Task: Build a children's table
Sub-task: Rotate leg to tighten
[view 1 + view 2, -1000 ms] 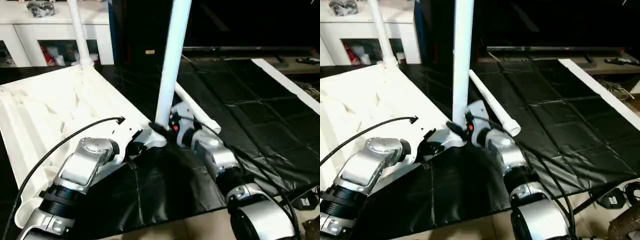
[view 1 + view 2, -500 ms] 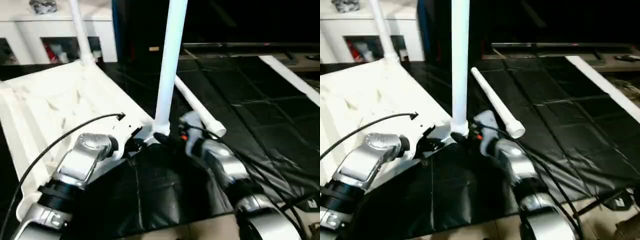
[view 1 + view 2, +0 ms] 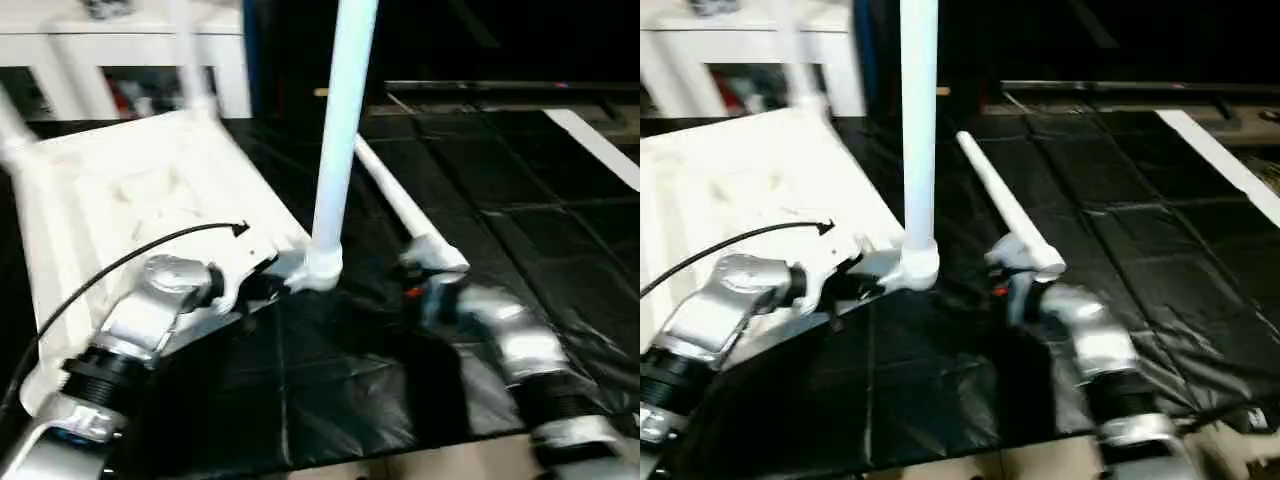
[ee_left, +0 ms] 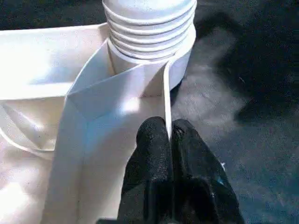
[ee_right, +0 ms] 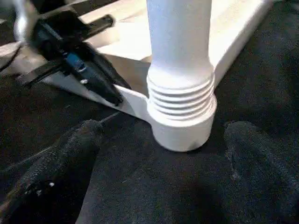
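pinching the tabletop's [image 3: 130, 200] edge wall, your left gripper [image 4: 167, 140] sits just beside the corner socket [image 5: 184, 123] with its upright leg [image 3: 340, 130]; your right gripper [image 5: 163, 154] stands spread wide, clear of the socket, near a loose leg [image 3: 1005, 205] on the black mat [image 3: 520, 220].

White table top [image 3: 130, 200] upside down on black sheet, legs [image 3: 340, 130] upright in corner sockets, one leg [image 3: 400, 205] lying loose beside

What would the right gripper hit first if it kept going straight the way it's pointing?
Probably the upright leg at its threaded base in the corner socket, centred between the right gripper's open fingers; depth is unclear.
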Motion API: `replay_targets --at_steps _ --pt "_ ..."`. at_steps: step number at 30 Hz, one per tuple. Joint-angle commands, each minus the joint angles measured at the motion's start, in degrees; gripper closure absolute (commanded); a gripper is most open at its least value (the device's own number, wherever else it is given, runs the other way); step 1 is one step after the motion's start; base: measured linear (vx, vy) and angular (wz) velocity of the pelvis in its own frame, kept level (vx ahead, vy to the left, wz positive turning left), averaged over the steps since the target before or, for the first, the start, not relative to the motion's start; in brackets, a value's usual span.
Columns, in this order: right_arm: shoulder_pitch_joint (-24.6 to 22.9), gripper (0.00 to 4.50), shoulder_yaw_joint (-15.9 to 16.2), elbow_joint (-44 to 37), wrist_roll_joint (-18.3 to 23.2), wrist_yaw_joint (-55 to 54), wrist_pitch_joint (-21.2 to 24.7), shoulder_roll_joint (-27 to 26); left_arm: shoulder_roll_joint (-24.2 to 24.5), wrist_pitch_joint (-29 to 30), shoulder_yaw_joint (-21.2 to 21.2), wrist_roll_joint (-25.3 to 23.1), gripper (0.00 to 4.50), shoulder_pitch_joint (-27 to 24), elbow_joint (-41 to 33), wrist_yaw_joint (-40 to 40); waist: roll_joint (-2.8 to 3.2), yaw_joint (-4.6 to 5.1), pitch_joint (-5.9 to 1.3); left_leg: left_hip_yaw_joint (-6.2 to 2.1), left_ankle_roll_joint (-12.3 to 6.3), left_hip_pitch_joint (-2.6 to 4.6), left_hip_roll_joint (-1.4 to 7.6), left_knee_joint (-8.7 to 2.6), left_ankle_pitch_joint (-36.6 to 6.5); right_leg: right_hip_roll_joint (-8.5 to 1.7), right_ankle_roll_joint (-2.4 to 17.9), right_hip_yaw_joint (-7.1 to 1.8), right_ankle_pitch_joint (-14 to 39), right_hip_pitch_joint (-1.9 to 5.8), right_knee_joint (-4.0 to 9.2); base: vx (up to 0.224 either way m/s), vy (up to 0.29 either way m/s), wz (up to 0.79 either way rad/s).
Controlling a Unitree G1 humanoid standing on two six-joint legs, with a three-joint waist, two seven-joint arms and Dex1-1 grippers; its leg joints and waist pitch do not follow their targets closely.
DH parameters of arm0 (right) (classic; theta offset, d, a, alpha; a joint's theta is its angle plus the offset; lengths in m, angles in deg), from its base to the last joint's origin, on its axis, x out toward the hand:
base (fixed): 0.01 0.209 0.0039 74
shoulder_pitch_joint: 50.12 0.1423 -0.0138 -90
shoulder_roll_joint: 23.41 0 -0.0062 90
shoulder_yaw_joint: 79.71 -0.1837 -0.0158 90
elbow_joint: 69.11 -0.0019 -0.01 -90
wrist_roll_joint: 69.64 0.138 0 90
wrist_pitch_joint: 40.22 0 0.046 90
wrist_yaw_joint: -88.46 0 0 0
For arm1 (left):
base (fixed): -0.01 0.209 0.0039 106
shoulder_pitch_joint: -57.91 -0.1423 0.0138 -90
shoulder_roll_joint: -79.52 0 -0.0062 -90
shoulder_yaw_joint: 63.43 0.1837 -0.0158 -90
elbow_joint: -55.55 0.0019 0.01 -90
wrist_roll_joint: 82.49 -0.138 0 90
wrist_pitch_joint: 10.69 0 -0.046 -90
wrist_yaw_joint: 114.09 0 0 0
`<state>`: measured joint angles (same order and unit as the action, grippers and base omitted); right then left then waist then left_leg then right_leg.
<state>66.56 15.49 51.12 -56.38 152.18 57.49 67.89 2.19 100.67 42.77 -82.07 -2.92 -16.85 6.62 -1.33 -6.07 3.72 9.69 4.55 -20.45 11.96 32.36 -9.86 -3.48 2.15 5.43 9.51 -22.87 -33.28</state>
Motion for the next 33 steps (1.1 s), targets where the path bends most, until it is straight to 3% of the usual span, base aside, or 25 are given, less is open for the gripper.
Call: replay_targets --at_steps 1,7,11,14,20,27,33 --pt "0.77 0.04 1.2 -1.83 0.12 2.85 1.11 1.29 0.36 -3.52 3.6 0.39 4.5 0.64 -0.53 -5.47 1.09 -0.07 -4.29 -0.02 -2.0 0.76 1.73 -3.2 -10.24 -4.49 10.9 -3.25 10.36 3.27 3.08 0.0 0.0 0.0" --pt "1.96 0.04 5.76 -3.71 -1.46 8.32 1.93 3.21 3.39 -9.45 7.28 -0.77 4.5 0.63 0.13 -13.33 1.1 -1.14 -4.37 0.02 -1.63 0.84 1.87 -3.08 -10.35 -4.58 11.59 -3.18 9.58 3.12 2.73 0.0 0.0 0.0" --pt "3.68 0.04 8.27 -1.08 -4.32 8.42 -1.13 1.76 4.2 -11.76 8.22 -1.08 4.5 1.17 0.75 -16.19 1.0 -1.66 -4.34 0.05 -0.53 0.99 1.84 -3.1 -11.54 -4.78 10.9 -3.28 12.05 2.89 2.77 0.0 0.0 0.0" --pt "4.86 0.04 9.2 0.63 -4.88 8.61 -2.18 0.94 4.23 -12.24 8.6 -0.84 4.5 1.38 0.49 -17.2 0.79 -1.57 -4.13 0.05 0.19 1.0 1.82 -3.17 -13.62 -4.86 10.55 -3.32 14.77 2.78 2.88 0.0 0.0 0.0" --pt "6.64 0.04 9.67 2.99 -4.66 9.5 -1.77 0.23 3.89 -12.93 8.85 -1.05 4.5 1.6 0.56 -17.92 0.66 -1.56 -4.22 0.01 0.05 0.84 1.8 -3.12 -13.12 -5.03 9.67 -3.3 16.25 2.9 2.89 0.0 0.0 0.0" --pt "7.09 0.62 9.21 3.92 -3.65 11.57 -1.05 0.04 3.62 -13.84 8.77 -1.17 4.5 1.7 1.58 -17.92 0.64 -1.58 -4.44 0.05 -0.57 0.63 1.81 -2.89 -11.19 -4.87 10.48 -3.26 12.65 3.01 2.3 0.0 0.0 0.0" --pt "6.97 1.27 9.04 4.32 -3.5 12.23 -1.01 -0.12 3.58 -14.11 8.68 -1.34 4.5 1.76 1.98 -17.85 0.58 -1.55 -4.31 0.04 -0.42 0.63 1.77 -2.9 -12.06 -4.97 9.9 -3.27 15.16 2.96 2.54 0.0 0.0 0.0"
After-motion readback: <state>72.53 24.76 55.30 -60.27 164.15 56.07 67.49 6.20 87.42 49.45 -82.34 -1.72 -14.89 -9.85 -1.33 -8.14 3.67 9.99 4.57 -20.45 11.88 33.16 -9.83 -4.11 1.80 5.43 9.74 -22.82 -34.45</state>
